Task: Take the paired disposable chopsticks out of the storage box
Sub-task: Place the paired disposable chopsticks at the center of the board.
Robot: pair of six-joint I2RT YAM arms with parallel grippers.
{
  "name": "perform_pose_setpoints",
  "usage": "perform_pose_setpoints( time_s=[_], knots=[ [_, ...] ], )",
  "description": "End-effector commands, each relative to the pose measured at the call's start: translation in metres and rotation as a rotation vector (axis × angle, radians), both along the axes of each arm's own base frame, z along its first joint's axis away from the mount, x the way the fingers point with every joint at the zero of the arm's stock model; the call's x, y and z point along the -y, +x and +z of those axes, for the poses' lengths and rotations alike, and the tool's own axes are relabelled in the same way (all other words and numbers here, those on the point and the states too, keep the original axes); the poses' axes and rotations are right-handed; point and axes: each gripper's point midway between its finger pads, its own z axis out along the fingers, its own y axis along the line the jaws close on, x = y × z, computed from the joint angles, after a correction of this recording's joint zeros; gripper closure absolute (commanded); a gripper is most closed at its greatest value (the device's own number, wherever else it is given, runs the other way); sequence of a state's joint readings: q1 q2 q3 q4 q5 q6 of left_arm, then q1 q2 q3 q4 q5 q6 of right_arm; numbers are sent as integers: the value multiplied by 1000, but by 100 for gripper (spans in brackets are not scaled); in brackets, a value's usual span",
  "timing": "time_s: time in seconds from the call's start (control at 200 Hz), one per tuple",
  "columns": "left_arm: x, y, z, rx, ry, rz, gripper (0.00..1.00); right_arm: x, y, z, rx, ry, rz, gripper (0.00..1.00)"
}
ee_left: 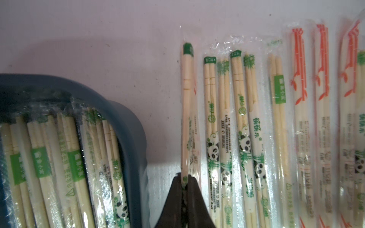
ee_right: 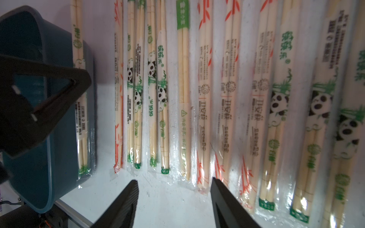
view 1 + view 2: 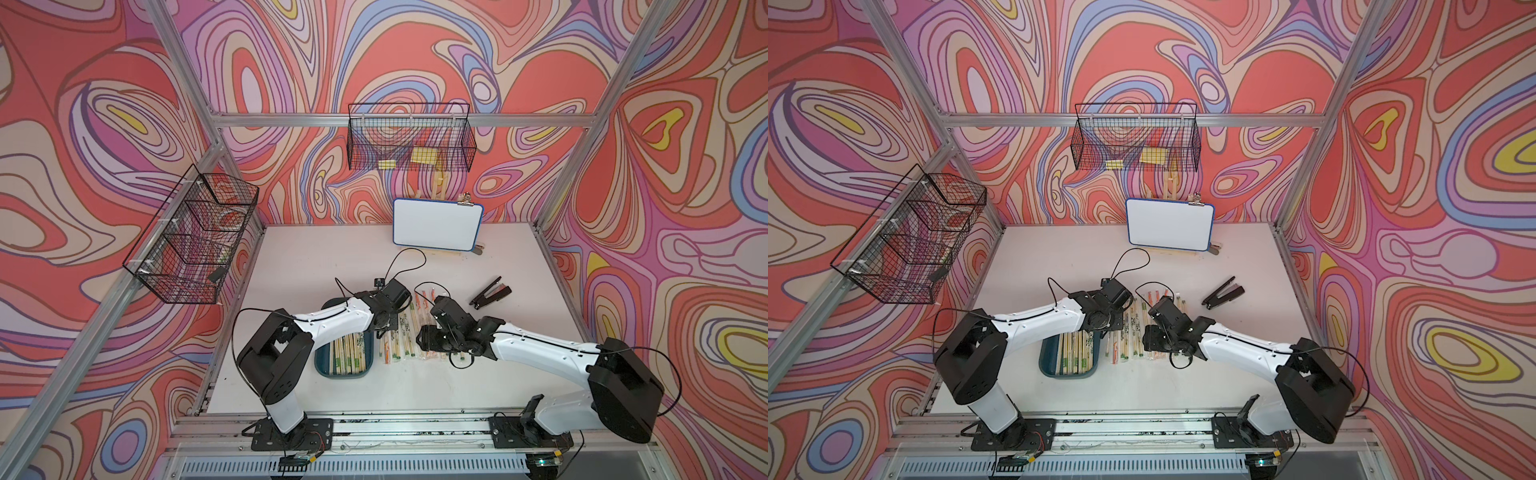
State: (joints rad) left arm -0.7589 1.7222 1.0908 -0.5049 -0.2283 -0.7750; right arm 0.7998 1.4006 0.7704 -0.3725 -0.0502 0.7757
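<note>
Step now: I judge I am putting one pair down. My left gripper [image 1: 184, 182] is clenched on a sleeved pair of chopsticks [image 1: 186, 110], just outside the storage box [image 1: 130, 126], at the box end of the row on the table.

Left jaws: pinched tight on the thin sleeve, near its middle.

Right jaws: my right gripper [image 2: 173, 197] is released and holds nothing. It hangs over the near ends of the row.

Where the chopsticks are: many pairs lie side by side on the white table [image 3: 478, 374], just beside the box. More pairs are inside the box [image 3: 349, 353]. The box sits toward the table's left edge, nearer the front edge than the back.

How to do it well: I would lower the pair flat onto the bare strip between the box wall and the row, lined up with the others. I would let go only when it rests on the table. Then I would lift straight up so the sleeve does not stick and drag.

Watch out: the plastic is slippery and may slide onto its neighbour.

Pictures on sleeves: green bamboo and black-and-white pandas [image 2: 152, 69]; orange bamboo leaves [image 1: 298, 65].

Writing: Chinese characters in green and black. They are too blurred for me to read surely.

Other things: a black stapler-like tool [image 3: 490, 293] lies well apart, toward the right edge.
</note>
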Motion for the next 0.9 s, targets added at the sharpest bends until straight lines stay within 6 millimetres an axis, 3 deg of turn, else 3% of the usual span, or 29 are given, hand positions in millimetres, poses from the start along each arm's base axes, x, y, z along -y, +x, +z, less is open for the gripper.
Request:
perform_pose_setpoints(
  time_s=[0.0, 0.215, 0.476, 0.666, 0.891],
  knots=[
    [-4, 1, -11, -2, 39, 3, 98, 0, 3, 6, 14, 2, -1, 36],
    [-1, 4, -19, -15, 55, -2, 94, 0, 2, 6, 11, -1, -1, 36],
    [0, 6, -17, -18, 56, -10, 70, 0, 2, 6, 12, 1, -1, 36],
    [3, 7, 5, 18, 15, -20, 65, 0, 2, 6, 10, 4, -2, 36],
    [2, 7, 38, 77, -23, -25, 52, -3, 3, 7, 7, 8, 0, 36]
  ],
)
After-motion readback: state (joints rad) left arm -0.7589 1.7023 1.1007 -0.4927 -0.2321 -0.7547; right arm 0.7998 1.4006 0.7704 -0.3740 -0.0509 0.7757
